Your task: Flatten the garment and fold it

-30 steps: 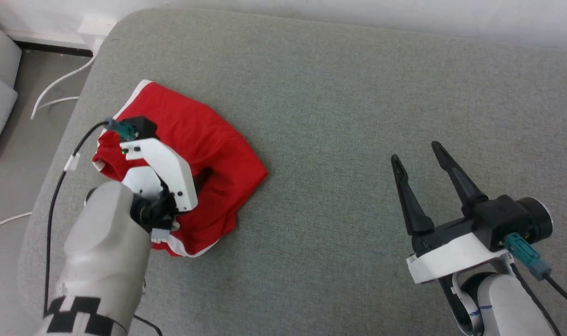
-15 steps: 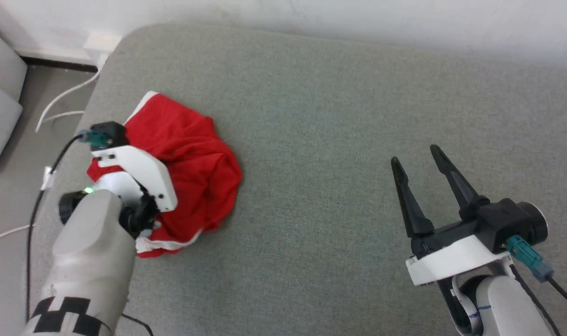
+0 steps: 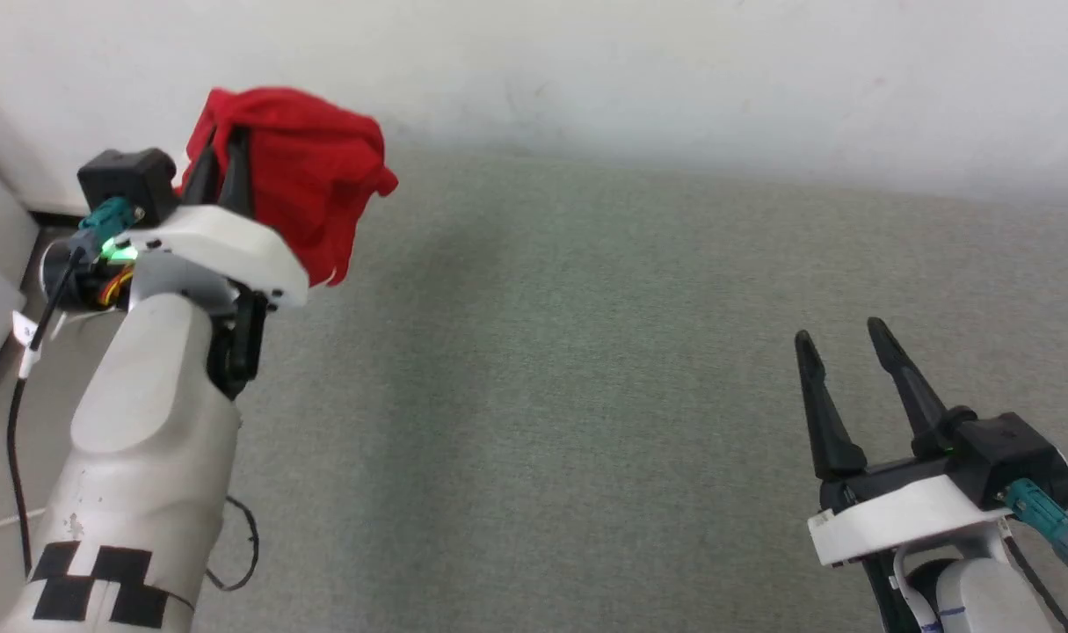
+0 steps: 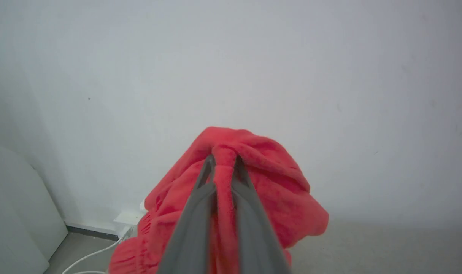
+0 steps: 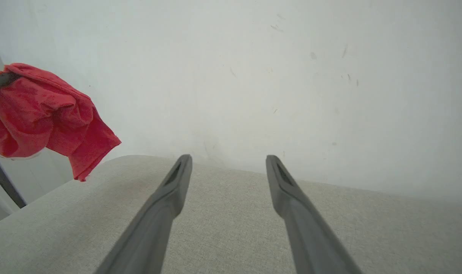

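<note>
Above the cushion [image 3: 586, 396], left gripper [image 4: 224, 159] fingers clamp the garment [image 3: 314, 176], hanging in a crumpled bunch; right gripper [image 3: 839, 332] fingers apart.

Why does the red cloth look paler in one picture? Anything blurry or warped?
Head view: soft even light, the garment a saturated red, a faint shadow on the grey surface below it. Left wrist view: hazy, washing the red paler; the left gripper soft-edged near the lens. Right wrist view: wide-angle stretch broadens the right gripper toward the bottom edge.

I lose the bottom of the garment [image 4: 265, 190] off my left wrist view, and its left side off my right wrist view.
</note>
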Available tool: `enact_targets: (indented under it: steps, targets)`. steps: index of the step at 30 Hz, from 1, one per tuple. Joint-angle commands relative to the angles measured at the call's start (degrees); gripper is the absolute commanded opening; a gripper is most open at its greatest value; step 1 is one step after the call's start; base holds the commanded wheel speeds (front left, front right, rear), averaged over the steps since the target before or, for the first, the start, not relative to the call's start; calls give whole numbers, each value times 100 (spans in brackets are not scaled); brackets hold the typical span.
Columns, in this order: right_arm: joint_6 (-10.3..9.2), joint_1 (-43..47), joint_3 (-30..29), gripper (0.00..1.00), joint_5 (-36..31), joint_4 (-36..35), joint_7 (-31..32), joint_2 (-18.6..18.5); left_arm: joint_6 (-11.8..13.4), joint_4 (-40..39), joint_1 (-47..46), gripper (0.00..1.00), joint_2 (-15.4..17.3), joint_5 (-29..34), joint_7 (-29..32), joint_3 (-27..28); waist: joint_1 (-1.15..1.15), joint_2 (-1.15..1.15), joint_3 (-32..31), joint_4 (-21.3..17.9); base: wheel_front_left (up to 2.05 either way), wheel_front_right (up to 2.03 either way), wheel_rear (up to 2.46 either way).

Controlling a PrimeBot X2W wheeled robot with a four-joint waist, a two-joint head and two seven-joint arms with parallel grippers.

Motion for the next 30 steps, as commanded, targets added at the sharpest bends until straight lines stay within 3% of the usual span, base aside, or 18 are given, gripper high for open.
enact_targets:
  steps: [1, 12, 17, 23, 24, 25, 28, 30]
  targets:
    - [-5, 72, -60, 100, 62, -1, -28, 7, 4, -224, 100, 0, -89, 20, -44, -26, 1, -1, -244, -335, 0, 0, 0]
    - [-5, 309, -209, 100, 87, -92, 70, 7, 37, -1675, 1015, 0, -856, -102, 167, -529, 1, -1, -382, -1319, 0, 0, 0]
    - [-5, 375, -251, 100, 123, -120, 85, 7, -71, -1763, 1764, 0, -1132, -394, 674, -967, 1, -1, -351, -1737, 0, 0, 0]
    - [-5, 443, -163, 100, 214, -83, 100, 7, 4, -1560, 2639, 0, -1257, -669, 1076, -1415, 1, -1, -323, -1987, 0, 0, 0]
    - [-5, 448, -160, 100, 225, -75, 97, 7, 19, -1534, 2749, 13, -1264, -691, 1118, -1479, 1, -1, -322, -1992, 0, 0, 0]
    - [-5, 457, -154, 100, 232, -64, 97, 7, 41, -1518, 2854, 100, -1270, -704, 1138, -1533, 1, -1, -325, -1990, 0, 0, 0]
    - [-5, 464, -129, 100, 250, -31, 101, 7, 18, -1542, 3118, 100, -1281, -742, 1092, -1672, 1, -1, -329, -1949, 0, 0, 0]
    - [-5, 475, -104, 100, 249, -7, 104, 7, -132, -1664, 3305, 100, -1291, -933, 975, -1686, 1, -1, -374, -1896, 0, 0, 0]
